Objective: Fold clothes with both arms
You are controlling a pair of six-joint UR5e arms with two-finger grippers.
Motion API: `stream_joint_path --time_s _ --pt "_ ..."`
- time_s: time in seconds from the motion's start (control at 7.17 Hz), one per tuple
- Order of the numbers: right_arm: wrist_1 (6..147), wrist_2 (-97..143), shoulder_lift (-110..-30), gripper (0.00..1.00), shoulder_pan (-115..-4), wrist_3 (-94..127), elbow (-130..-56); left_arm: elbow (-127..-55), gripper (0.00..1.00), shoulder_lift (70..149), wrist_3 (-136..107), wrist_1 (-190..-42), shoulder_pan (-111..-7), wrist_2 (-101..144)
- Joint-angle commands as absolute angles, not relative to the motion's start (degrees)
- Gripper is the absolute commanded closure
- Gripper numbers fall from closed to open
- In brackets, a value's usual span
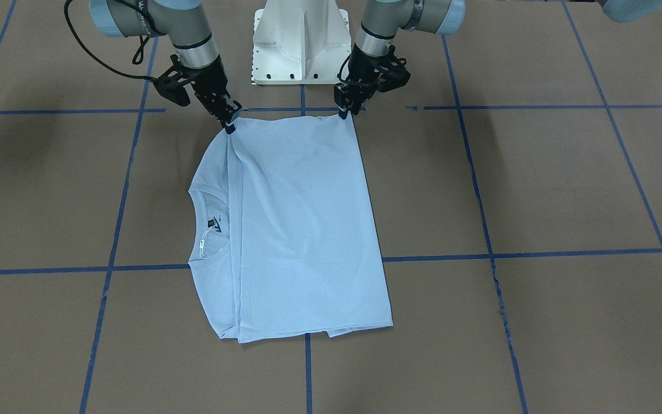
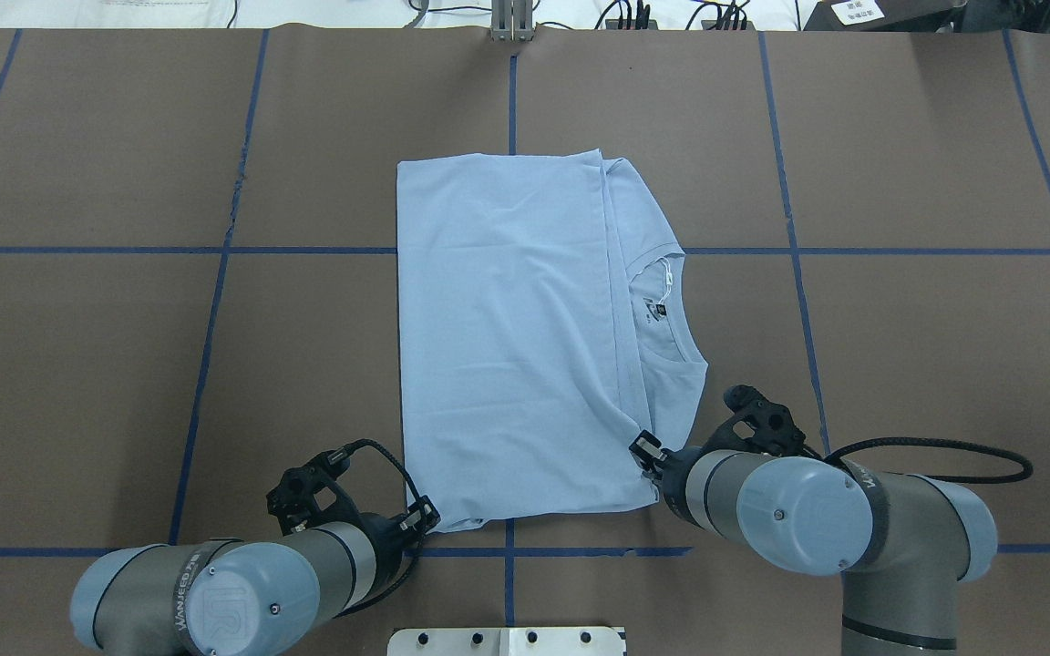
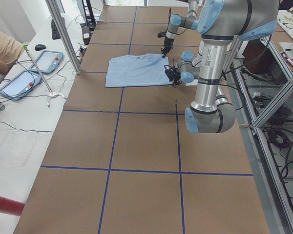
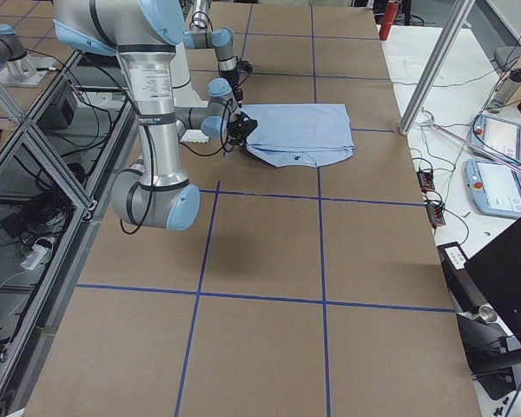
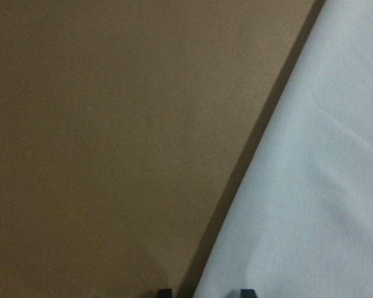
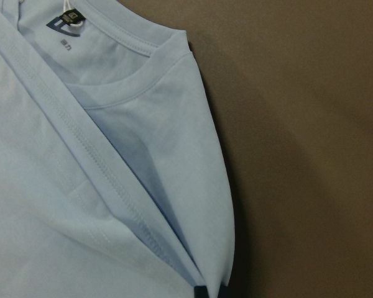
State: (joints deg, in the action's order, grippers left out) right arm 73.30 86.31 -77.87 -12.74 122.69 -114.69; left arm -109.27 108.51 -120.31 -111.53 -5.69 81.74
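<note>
The light blue T-shirt [image 1: 302, 230] lies folded lengthwise on the brown table, its collar and dark neck label [image 1: 216, 224] toward my right side. The palm-tree print is hidden. In the overhead view the shirt [image 2: 516, 337] lies mid-table. My left gripper [image 1: 342, 113] [image 2: 429, 517] is part open at the shirt's near hem-side corner. My right gripper [image 1: 230, 125] [image 2: 643, 453] is shut on the near shoulder-side corner by the fold. The right wrist view shows the folded layers [image 6: 81, 186] running into the fingertips. The left wrist view shows the shirt's edge [image 5: 311, 186] slightly lifted.
The white pedestal base [image 1: 299, 40] stands just behind the grippers. Blue tape lines [image 2: 224, 273] grid the table. A side bench with tablets [image 3: 39, 61] and an upright post [image 3: 63, 34] lies beyond the far edge. A red cylinder [image 3: 5, 204] lies at the table's left end.
</note>
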Motion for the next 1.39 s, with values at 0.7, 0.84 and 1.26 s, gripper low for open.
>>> stream_joint_path --time_s 0.7,0.84,1.26 --pt "73.30 86.31 -77.78 1.00 -12.74 122.78 -114.70 -109.34 1.00 108.72 -120.32 -111.53 -5.45 81.74" --pt "73.30 86.22 -77.70 1.00 -12.74 122.87 -114.87 -110.47 1.00 108.29 -120.24 -111.45 -5.88 81.74" --pt "73.39 86.05 -79.62 1.00 -11.53 124.79 -119.07 -119.16 1.00 106.54 -120.41 -103.46 -5.80 82.00"
